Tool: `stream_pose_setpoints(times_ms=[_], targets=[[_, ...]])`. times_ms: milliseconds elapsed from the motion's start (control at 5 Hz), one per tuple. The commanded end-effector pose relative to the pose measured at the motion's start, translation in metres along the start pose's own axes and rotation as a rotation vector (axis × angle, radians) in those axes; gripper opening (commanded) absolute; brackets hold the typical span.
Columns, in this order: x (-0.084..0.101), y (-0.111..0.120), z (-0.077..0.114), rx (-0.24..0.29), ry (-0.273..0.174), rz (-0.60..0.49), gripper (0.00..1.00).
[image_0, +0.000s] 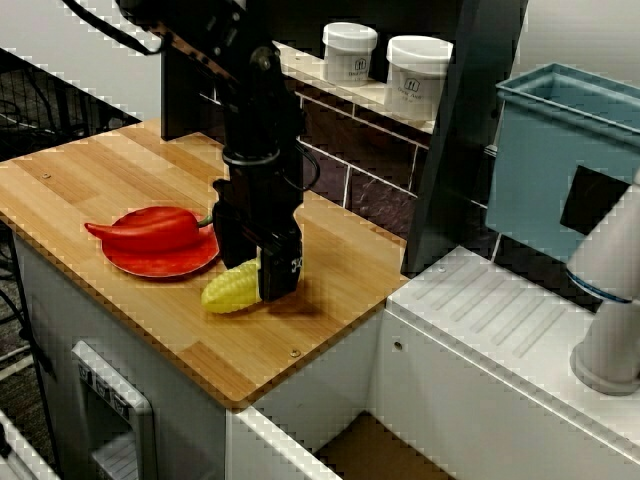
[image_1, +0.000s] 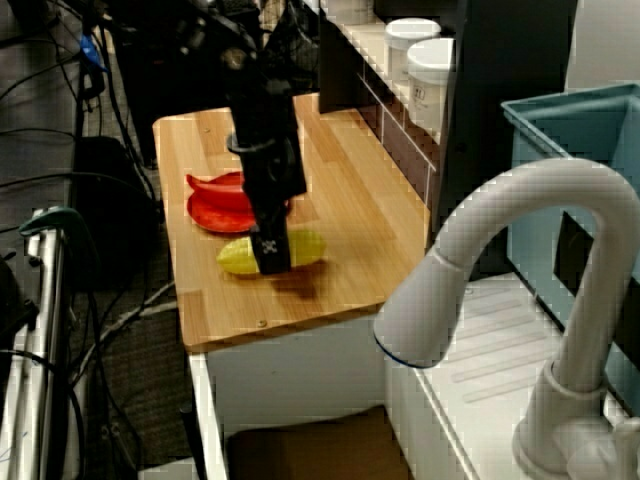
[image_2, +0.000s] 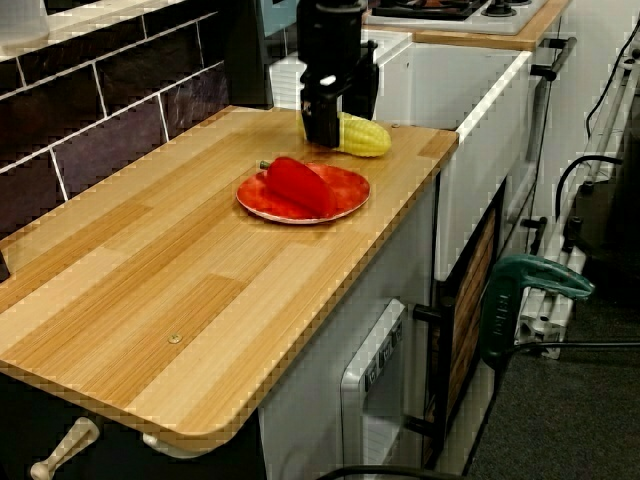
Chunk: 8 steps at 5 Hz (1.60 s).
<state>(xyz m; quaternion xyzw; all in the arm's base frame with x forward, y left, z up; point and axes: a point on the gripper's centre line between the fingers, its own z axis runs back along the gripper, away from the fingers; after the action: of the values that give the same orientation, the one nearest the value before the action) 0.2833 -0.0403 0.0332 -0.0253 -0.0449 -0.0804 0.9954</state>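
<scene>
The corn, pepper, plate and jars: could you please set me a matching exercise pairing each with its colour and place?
Things:
1. corn
2. pepper
3. plate
4. jars

Colour and place:
A. white, on the shelf
B. yellow, at the gripper
C. red, lying on the plate
D. red, flat on the counter

Pairs: 1-B, 2-C, 3-D, 4-A

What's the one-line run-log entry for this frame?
gripper: low over corn, fingers astride it, grip unclear | corn: lying on wooden counter beside red plate | red pepper: on the plate
</scene>
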Motion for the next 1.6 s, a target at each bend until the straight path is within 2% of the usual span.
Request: stream_pose_setpoints(times_ms=[0,200,400,600,800,1200,1400], targets=[[0.011,0.01,0.0,-0.015,-0.011,-0.017,0.0],[0.007,0.016,0.01,-0.03,0.004,-0.027,0.0],[0.003,0.026,0.035,-0.036,0.006,-0.047,0.0],[0.001,0.042,0.065,-0.029,0.031,-0.03,0.0],[0.005,0.07,0.084,-0.032,-0.017,0.005,0.0],[0.029,0.135,0.078,0.083,-0.129,0.064,0.0],[0.032,0.176,0.083,0.196,-0.132,0.07,0.0]])
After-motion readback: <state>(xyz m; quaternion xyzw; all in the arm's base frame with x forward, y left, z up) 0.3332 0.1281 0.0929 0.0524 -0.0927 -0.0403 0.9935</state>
